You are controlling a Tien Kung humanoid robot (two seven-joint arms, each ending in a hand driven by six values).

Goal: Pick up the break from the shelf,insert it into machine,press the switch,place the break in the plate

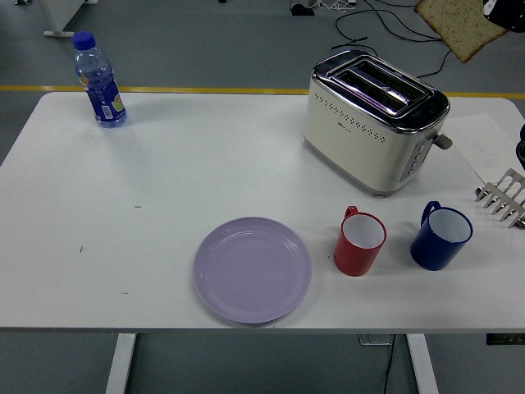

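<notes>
A slice of brown bread (459,25) hangs in the air at the top right, above and behind the toaster (373,123). My right hand (497,11) holds it by its right edge; only a black bit of the hand shows in the corner. The cream and chrome toaster stands at the back right of the table with both slots open on top. Its lever (442,140) sticks out on the right end. The metal bread shelf (502,197) at the right edge holds nothing. A lilac plate (253,269) lies at the front centre. My left arm is out of sight.
A red mug (359,242) and a blue mug (440,236) stand in front of the toaster. A water bottle with a blue cap (98,80) is at the back left. A dark piece of my right arm (521,153) shows at the right edge. Cables lie on the floor behind the table.
</notes>
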